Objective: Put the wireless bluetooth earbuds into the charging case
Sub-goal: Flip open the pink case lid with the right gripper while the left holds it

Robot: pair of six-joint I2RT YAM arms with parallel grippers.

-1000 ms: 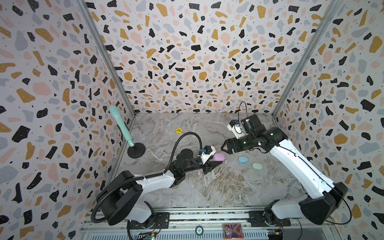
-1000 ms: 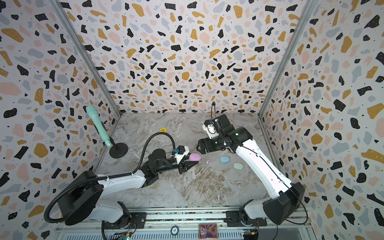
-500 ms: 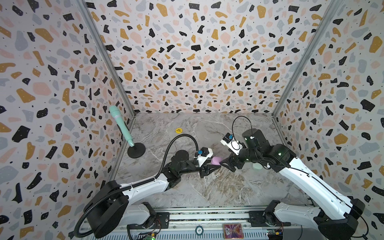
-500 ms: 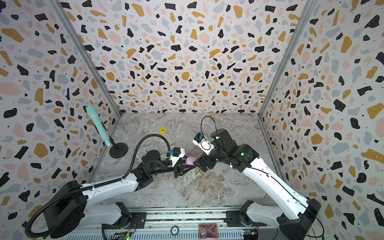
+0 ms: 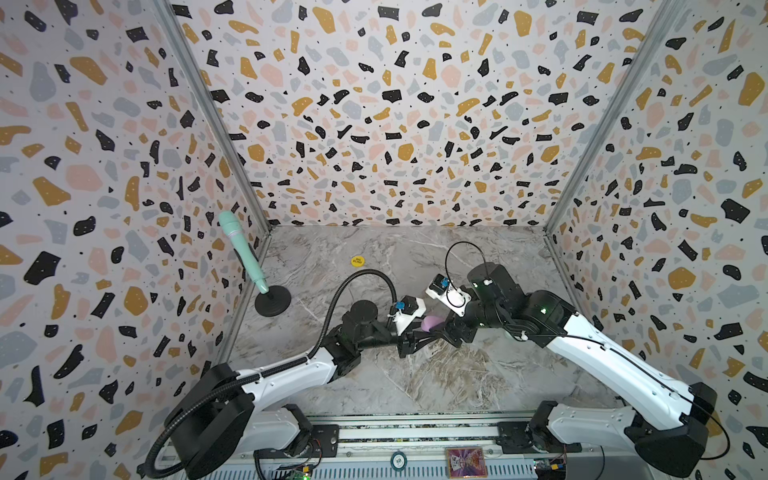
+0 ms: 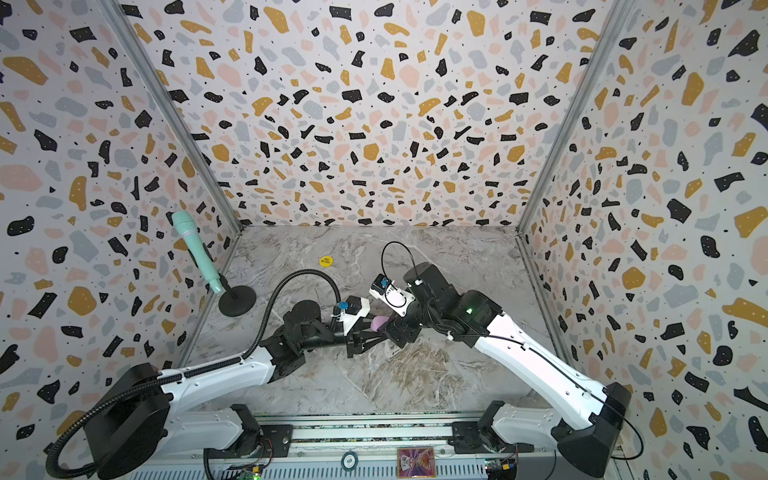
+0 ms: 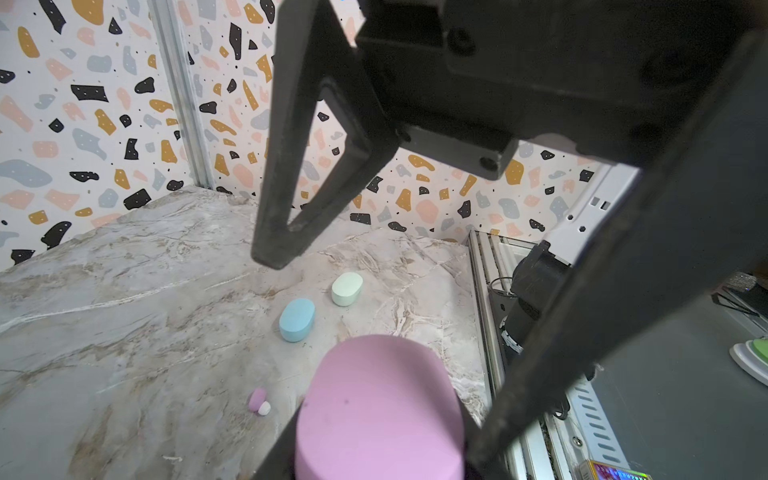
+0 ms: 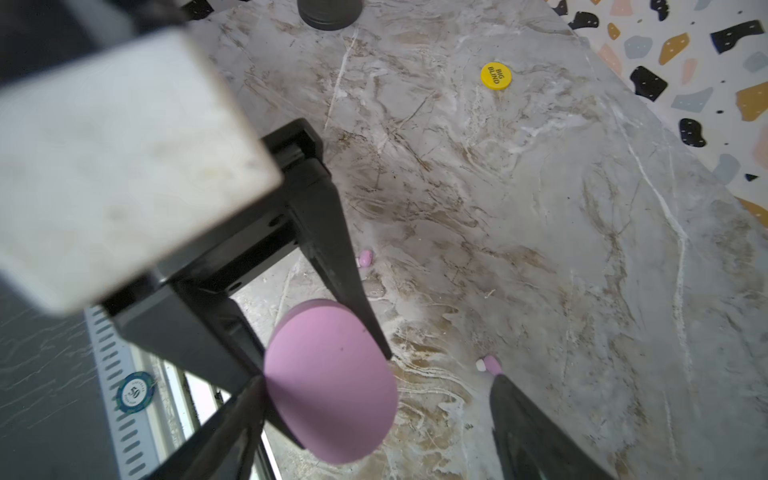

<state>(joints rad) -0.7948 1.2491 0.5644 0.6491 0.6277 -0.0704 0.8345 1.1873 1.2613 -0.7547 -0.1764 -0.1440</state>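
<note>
The right gripper [image 5: 445, 331] swung down from 1 o'clock of the pink case [image 5: 432, 323] to its 3 o'clock, right up close. From above, its arm now hides the blue case [image 7: 296, 320] and green case [image 7: 347, 289].

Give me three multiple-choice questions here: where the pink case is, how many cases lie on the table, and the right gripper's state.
1. Where is the pink case? A on the table; B in the left gripper; C in the right gripper.
2. How many cases lie on the table? A none; B five; C two.
3. The right gripper is: A open; B shut on the pink case; C shut on nothing.
Answers: B, the left gripper's jaws clamp it; C, only the blue case and the green case lie there; A, its jaws stand wide apart.
</note>
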